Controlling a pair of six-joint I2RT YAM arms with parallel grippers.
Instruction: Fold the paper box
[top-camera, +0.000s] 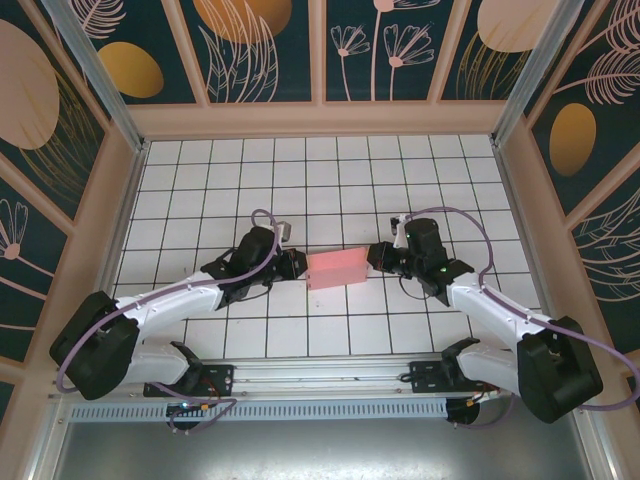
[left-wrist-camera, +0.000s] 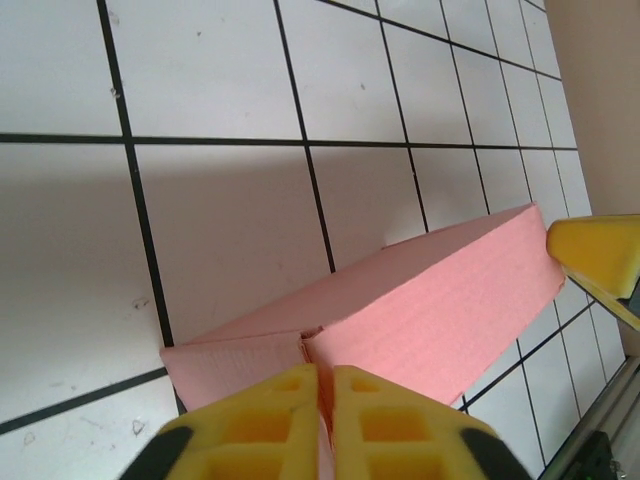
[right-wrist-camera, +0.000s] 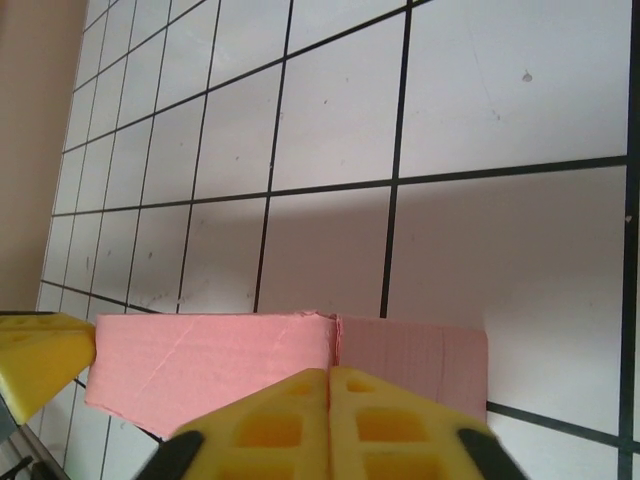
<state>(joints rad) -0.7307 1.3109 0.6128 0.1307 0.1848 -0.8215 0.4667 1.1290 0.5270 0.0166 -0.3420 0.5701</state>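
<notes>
The paper box is a small pink rectangular box on the white tiled floor, midway between my two arms. My left gripper is at its left end. In the left wrist view the yellow jaws are shut on a thin pink edge where two faces of the box meet. My right gripper is at the right end. In the right wrist view its jaws are shut at the seam of the box. Each wrist view catches the other gripper's yellow finger at the far end.
A white tiled floor with black grid lines stretches behind the box. Beige walls with patterned panels above close it in on three sides. A metal rail with both arm bases runs along the near edge.
</notes>
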